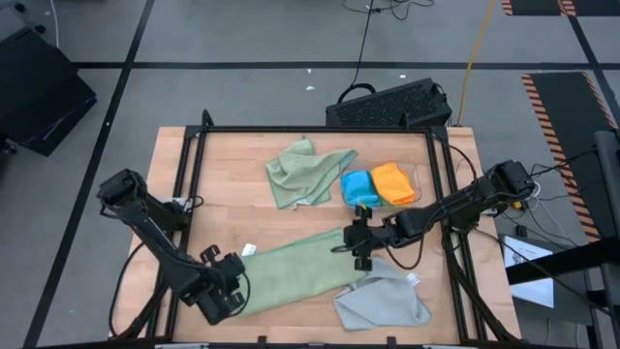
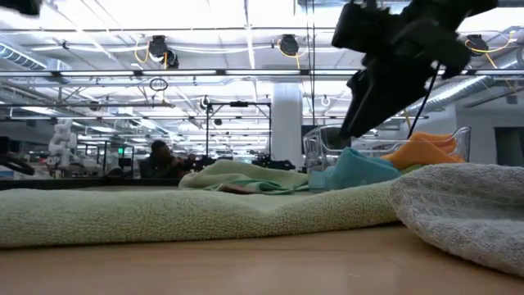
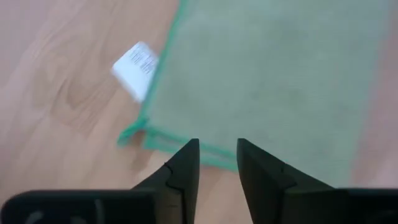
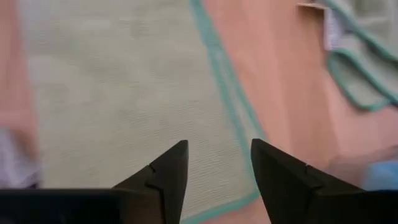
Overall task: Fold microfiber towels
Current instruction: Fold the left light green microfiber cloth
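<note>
Left gripper [image 1: 225, 291]: look at the near left of the table [image 1: 232, 174]; it sits at the left end of the folded sage towel [image 1: 295, 267]. In your left wrist view the fingers [image 3: 183, 171] stand parted with nothing between them, released, just short of the towel's bound edge.
White label [image 3: 137, 68]: your left wrist view shows it poking out from the towel's side edge onto bare wood; from above it is only a pale fleck.
Folded sage towel: it lies as a long strip slanting across the near middle, running from the left gripper up to the right gripper.
Crumpled sage towel [image 1: 305, 173]: it lies bunched at the far middle, well apart from both grippers.
Right gripper [image 1: 360, 242]: you find it at the strip's right end, above the cloth. Your right wrist view shows its fingers [image 4: 168, 174] spread and empty over the towel's teal-stitched edge.
Blue towel [image 1: 358, 187]: it sits folded beside the orange towel [image 1: 393, 181], both in the clear tray [image 1: 415, 174] at the far right.
Grey towel [image 1: 383, 301]: it lies rumpled at the near right, just beside the strip's lower edge.
Low view: here you see the right arm hanging above the pile, and, only here, a person [image 2: 160, 156] far off in the room.
</note>
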Tool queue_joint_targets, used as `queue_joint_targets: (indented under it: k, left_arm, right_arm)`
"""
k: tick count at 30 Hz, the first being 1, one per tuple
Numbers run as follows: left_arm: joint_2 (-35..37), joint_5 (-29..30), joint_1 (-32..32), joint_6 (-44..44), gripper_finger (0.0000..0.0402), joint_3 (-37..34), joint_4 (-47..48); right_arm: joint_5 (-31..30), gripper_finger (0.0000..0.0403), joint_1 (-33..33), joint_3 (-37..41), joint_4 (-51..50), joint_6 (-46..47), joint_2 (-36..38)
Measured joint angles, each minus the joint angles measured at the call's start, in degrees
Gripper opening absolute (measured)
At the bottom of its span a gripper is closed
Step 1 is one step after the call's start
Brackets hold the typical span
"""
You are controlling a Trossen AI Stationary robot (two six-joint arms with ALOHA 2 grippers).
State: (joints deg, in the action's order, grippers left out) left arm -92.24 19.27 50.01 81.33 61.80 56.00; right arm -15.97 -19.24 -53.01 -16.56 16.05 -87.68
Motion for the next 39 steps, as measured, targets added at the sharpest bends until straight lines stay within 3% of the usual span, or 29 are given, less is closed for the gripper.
queue_joint_targets:
  k: [6, 12, 16, 20, 28, 34, 39]
  left_arm:
    - [-1.5, 7.5, 5.4, -1.8, 0.0111, 0.2, -9.9]
    - [-6.5, 8.7, 7.9, 0.4, 0.0121, 0.3, -18.1]
    - [-8.9, 3.1, 7.6, 11.0, 0.0122, 0.2, -16.5]
    - [-9.3, -2.4, 7.5, 23.1, 0.0122, 0.2, -9.9]
    - [-8.7, 1.5, 7.3, 39.3, 0.0128, 0.2, -5.8]
    - [-8.2, -2.1, 3.0, 45.3, 0.0188, 0.2, 1.1]
    - [-8.1, -3.8, -0.9, 44.6, 0.0244, -0.1, 2.0]
  right_arm:
    - [-0.3, 0.0153, -5.7, 0.0, 2.3, 0.9, 0.0]
    - [-2.3, 0.0150, -9.3, 0.0, 5.3, 3.4, 0.0]
    - [-6.6, 0.0150, -10.2, 0.0, 5.5, 4.7, 0.0]
    - [-6.7, 0.0150, -10.0, 0.0, 8.1, 3.0, -0.2]
    - [-8.2, 0.0150, -7.0, 0.0, 18.0, -8.2, -0.2]
    - [-6.7, 0.0150, -4.5, 0.0, 19.1, -16.5, -0.5]
    - [-2.6, 0.0150, -2.7, 0.0, 19.9, -20.3, -0.5]
